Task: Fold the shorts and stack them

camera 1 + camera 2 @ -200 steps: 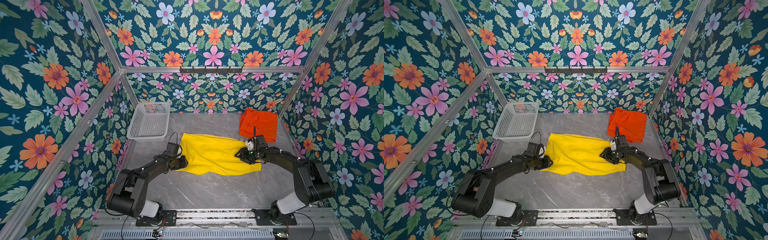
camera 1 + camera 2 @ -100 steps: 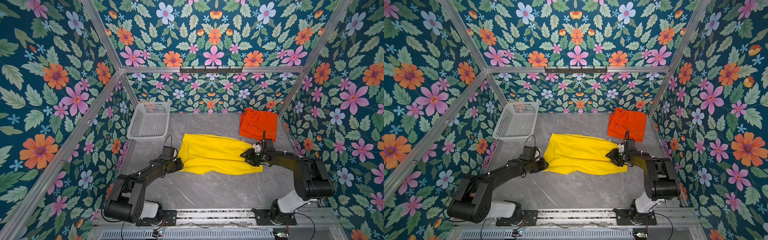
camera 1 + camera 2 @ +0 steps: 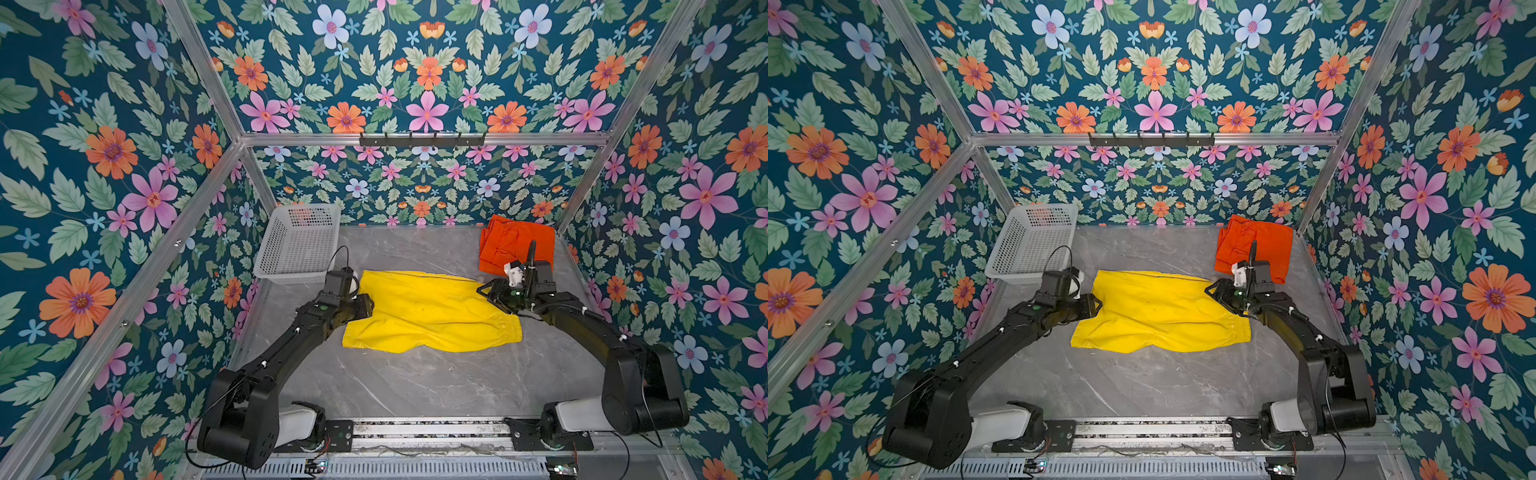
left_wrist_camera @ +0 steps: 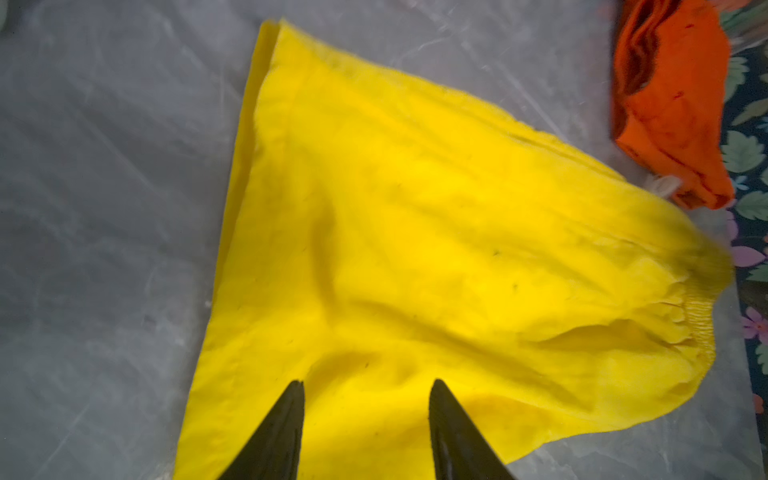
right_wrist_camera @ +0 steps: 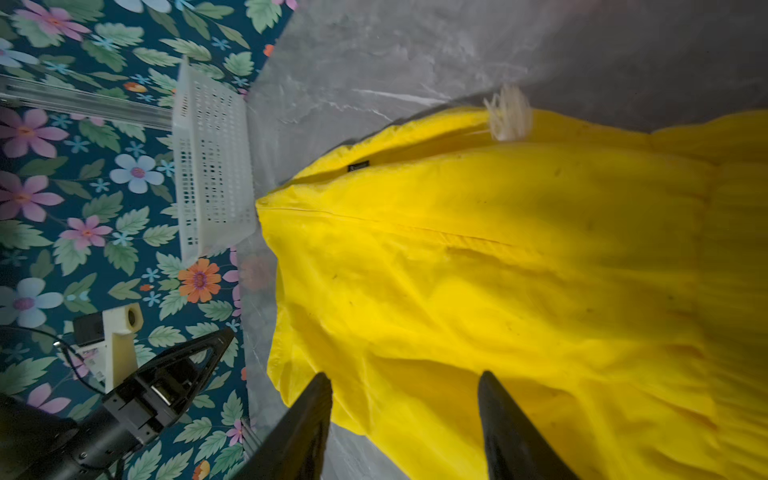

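Bright yellow thin-fabric shorts (image 3: pixel 428 311) lie flat in layers at the middle of the grey marbled counter (image 3: pixel 415 386), with the gathered elastic waistband (image 4: pixel 690 316) toward the right arm and the leg hems toward the left. The left tool (image 4: pixel 366 382) rests over the hem edge with its fingers apart and nothing clamped. The right tool (image 5: pixel 404 374) stands likewise spread over the waistband end. Bright orange shorts (image 3: pixel 515 245), already folded, sit in the far right corner just beside the yellow pair. A white perforated plastic basket (image 3: pixel 297 241) stands in the far left corner. Probable hazards: a pinch taking only the top layer would peel the layers apart. Unequal lifts by the two arms would skew the fold. The frayed whitish drawstring end (image 5: pixel 509 112) may trail outside the fold. The right arm, working close to the orange pair, could nudge it out of shape.
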You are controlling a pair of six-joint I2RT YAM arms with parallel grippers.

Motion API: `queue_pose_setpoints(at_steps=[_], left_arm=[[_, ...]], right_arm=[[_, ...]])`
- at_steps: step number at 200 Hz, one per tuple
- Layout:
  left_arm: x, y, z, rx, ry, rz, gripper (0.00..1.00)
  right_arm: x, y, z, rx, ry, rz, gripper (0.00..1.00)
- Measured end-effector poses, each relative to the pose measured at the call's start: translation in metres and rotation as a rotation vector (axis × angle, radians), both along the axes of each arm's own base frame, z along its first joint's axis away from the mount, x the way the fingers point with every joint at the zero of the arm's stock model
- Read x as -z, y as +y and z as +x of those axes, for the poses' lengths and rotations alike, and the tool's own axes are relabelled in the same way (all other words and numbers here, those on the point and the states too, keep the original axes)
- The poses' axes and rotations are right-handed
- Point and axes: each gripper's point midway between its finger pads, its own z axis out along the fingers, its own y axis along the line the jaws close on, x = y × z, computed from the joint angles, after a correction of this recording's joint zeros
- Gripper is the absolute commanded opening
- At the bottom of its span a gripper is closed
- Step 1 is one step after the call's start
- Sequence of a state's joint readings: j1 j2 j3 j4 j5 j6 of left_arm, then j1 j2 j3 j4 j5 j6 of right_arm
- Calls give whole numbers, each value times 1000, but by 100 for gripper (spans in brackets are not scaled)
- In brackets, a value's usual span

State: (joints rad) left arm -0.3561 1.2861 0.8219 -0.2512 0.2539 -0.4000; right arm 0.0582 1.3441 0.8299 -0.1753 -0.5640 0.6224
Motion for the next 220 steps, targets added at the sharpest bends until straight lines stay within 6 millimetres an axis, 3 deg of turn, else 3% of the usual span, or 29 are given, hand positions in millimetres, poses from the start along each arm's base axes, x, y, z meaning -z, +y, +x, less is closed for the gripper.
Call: queue_pose_setpoints(at_steps=[36,77,107,135,171,220], left_arm=[[-32,-63,15,232,-142,12,52],[-45,-168,23,539,-276,25,53],[-41,-253,7,780,-354,21,55],[-28,-313,-19,972,-418,32,58],[0,-357,-56,1175,-474,77,62],[52,-376,-80,1330,-456,135,65]], right_arm=[[-9,-60,-19,156,0,-13,57],[9,-123,-40,334,50,68,57],[24,-153,-50,433,79,145,57],[32,-174,-55,509,99,203,57],[30,-180,-57,521,86,231,57],[35,-180,-60,527,93,234,59]])
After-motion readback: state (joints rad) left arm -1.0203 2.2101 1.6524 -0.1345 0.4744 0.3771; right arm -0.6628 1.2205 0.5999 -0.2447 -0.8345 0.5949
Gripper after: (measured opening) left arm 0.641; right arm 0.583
